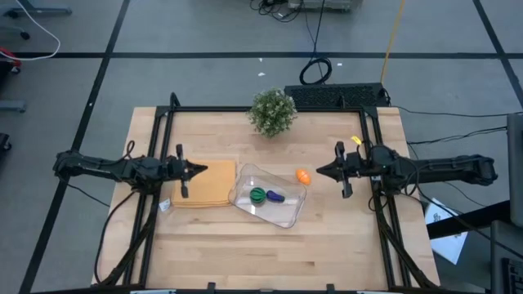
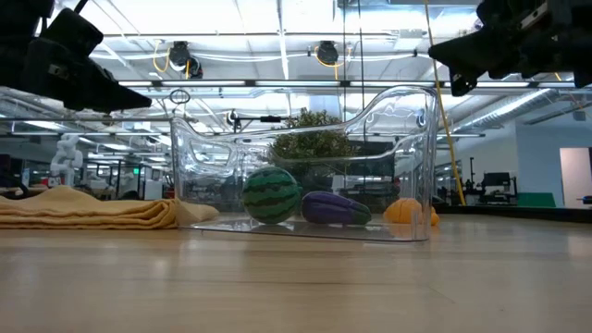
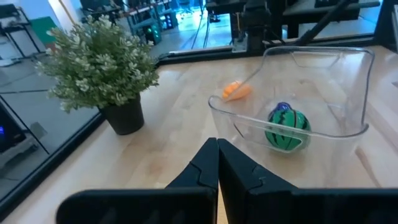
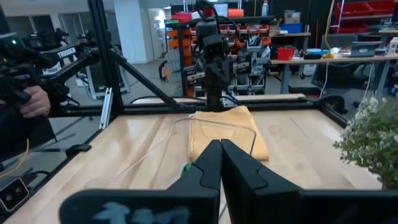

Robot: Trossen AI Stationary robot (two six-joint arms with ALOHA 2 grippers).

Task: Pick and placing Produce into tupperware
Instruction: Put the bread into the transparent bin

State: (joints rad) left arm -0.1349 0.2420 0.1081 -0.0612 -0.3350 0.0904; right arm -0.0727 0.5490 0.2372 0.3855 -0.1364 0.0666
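1. Left gripper (image 1: 198, 169) sits at the left-centre of the overhead frame, raised over the near edge of the tan cloth mat (image 1: 204, 185). Its own camera shows the two fingers pressed together, closed on nothing.

2. Next to the right, just past the mat, lies the clear tupperware (image 1: 288, 215), set at a slant in the middle of the frame. Two pieces are already inside: the round green one (image 1: 257, 195), striped like a watermelon, and the long purple one (image 1: 275, 196) just beside it on its right.

3. Further right, the orange piece (image 1: 303, 175) rests on the bare wood just beside the container's upper-right corner, outside the wall. In the table-level picture it shows behind the clear wall's right end.

4. Right gripper (image 1: 319, 170) hangs at the right-centre of the frame, a little past the orange piece and pointing towards it. Its fingers are also closed and empty.

5. By my reckoning, two of three are done. What's left is the orange piece, and the right arm looks best placed to fetch it.

6. Bushy potted plant (image 1: 272, 111) stands at upper centre, well apart from all this.
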